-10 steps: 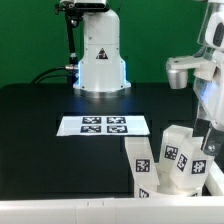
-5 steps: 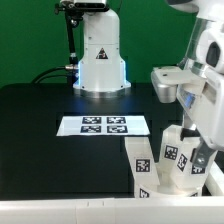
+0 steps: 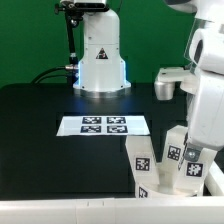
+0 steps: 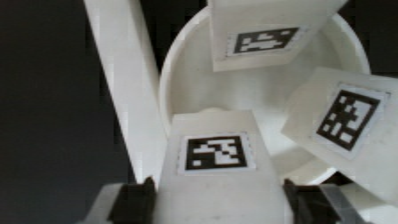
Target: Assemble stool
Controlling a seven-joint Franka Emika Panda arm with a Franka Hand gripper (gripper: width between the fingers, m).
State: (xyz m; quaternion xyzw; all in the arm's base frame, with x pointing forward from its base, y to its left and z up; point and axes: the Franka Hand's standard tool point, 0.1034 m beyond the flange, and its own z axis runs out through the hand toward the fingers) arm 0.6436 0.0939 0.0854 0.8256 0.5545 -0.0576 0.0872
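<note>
In the wrist view my gripper [image 4: 219, 205] has a dark finger on each side of a white stool leg [image 4: 217, 150] with a square tag, and both fingers touch it. The leg lies against the curved white seat [image 4: 178, 90]. Two more tagged legs [image 4: 267, 35] [image 4: 347, 110] lie just beyond it. In the exterior view the tagged white stool parts [image 3: 145, 165] are bunched at the table's front right corner. My arm [image 3: 205, 95] stands over them and hides one of the fingers.
The marker board [image 3: 103, 125] lies mid-table. The white robot base [image 3: 100, 55] stands at the back. A white rim [image 3: 60, 205] runs along the table's front edge, and a white bar [image 4: 116, 90] runs beside the seat in the wrist view.
My arm has swung towards the exterior view's left and lower over the stool parts, covering more of them. The parts themselves have hardly shifted.
</note>
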